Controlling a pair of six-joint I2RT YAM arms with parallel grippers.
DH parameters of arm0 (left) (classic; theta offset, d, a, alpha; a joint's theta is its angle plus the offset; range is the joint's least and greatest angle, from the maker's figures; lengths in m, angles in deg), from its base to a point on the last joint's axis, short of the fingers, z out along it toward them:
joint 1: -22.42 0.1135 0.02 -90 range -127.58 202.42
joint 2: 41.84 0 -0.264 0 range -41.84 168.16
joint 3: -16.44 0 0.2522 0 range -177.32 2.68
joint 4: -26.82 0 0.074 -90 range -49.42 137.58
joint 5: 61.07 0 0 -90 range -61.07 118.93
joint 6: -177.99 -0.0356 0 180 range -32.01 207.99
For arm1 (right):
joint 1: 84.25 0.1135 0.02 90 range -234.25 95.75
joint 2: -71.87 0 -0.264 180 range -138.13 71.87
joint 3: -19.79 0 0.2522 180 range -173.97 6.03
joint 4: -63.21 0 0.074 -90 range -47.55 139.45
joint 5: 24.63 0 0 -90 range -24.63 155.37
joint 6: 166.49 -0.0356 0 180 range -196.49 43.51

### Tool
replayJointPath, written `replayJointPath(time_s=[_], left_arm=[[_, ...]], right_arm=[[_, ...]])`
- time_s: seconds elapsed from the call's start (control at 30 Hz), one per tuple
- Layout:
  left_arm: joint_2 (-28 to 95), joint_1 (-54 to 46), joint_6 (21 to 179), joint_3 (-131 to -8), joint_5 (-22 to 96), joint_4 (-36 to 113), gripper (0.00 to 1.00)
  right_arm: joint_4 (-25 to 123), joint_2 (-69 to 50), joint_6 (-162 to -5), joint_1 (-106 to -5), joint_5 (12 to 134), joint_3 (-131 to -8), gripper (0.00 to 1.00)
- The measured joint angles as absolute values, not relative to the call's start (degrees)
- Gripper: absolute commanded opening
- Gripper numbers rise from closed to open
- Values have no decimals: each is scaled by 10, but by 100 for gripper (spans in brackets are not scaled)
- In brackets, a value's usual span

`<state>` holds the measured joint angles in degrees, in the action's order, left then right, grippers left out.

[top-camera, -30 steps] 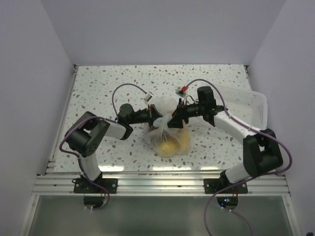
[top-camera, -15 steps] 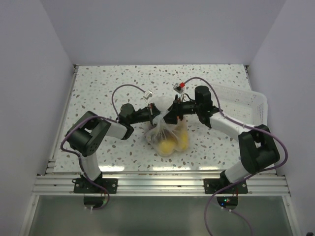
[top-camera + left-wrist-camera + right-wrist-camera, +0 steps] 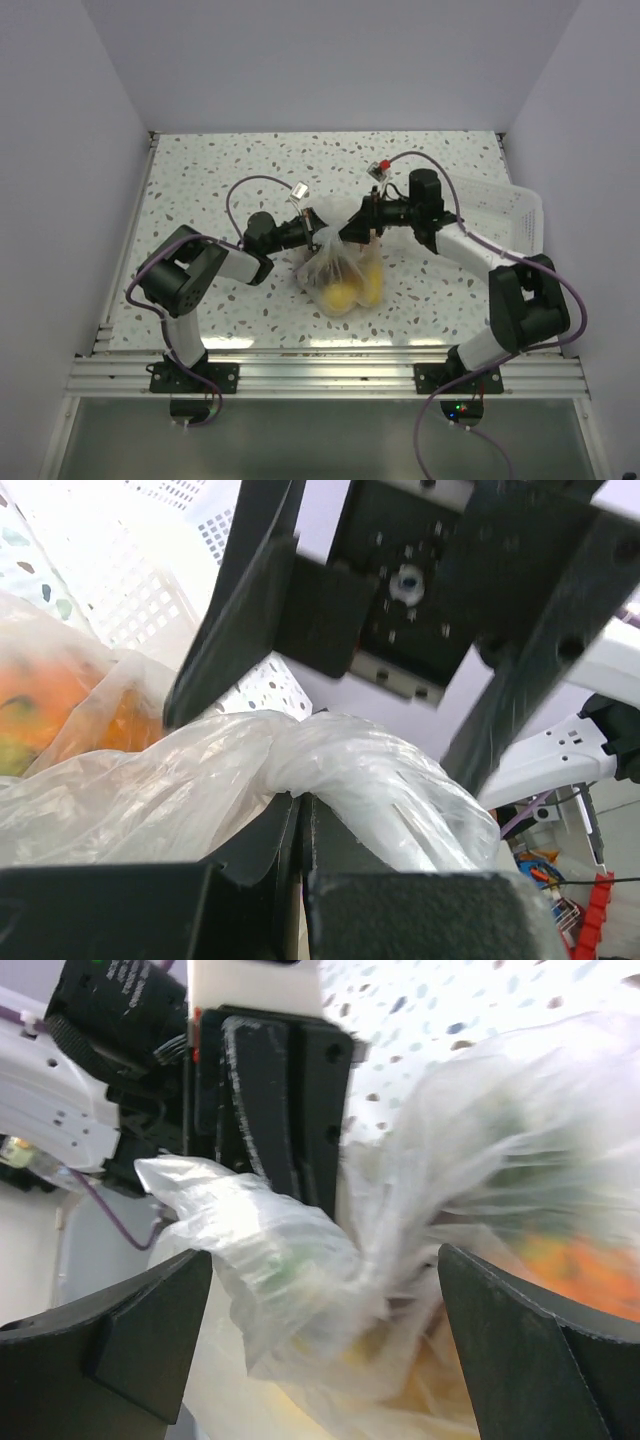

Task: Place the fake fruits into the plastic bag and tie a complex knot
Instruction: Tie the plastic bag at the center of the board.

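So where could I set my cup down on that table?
The speckled table is bare along the back wall, beyond the left arm and right arm, and between the plastic bag and the front rail. The middle is crowded: both arms meet at the bag's neck. The white slotted tray occupies the right side.

My left arm (image 3: pixel 215 265) and right arm (image 3: pixel 470 245) are wearing white shells over black joints, purple cables (image 3: pixel 258 180) trailing from each. My fingers (image 3: pixel 120 1330) are showing matte black (small screws are dotting the right palm plate (image 3: pixel 400 610)).

No legible text or markings
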<state>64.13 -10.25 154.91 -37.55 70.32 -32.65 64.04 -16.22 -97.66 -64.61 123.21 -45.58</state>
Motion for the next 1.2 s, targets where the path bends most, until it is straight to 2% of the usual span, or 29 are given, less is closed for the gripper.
replayJointPath(time_s=[0.13,0.23,0.27,0.33,0.4,0.47,0.6,0.83,0.9,1.1,1.2], left_arm=[[641,-102,1553,-376,701,-327,0],[641,-102,1559,-376,701,-327,0],[641,-102,1560,-376,701,-327,0],[641,-102,1563,-376,701,-327,0],[641,-102,1565,-376,701,-327,0],[641,-102,1566,-376,701,-327,0],[641,-102,1575,-377,700,-327,0],[641,-102,1579,-380,701,-327,0],[641,-102,1579,-380,701,-327,0],[641,-102,1579,-380,701,-327,0],[641,-102,1579,-380,701,-327,0]], right_arm=[[516,-153,-891,-694,1253,-519,98],[444,-129,-827,-712,1267,-535,89],[424,-119,-810,-714,1269,-535,81],[401,-101,-787,-713,1279,-521,71],[401,-92,-789,-709,1280,-503,69],[408,-88,-795,-701,1277,-477,62],[449,-88,-834,-678,1257,-432,54],[506,-85,-870,-682,1255,-421,55],[503,-83,-871,-699,1263,-422,53],[501,-77,-869,-730,1253,-424,31],[506,-80,-870,-725,1234,-425,27]])
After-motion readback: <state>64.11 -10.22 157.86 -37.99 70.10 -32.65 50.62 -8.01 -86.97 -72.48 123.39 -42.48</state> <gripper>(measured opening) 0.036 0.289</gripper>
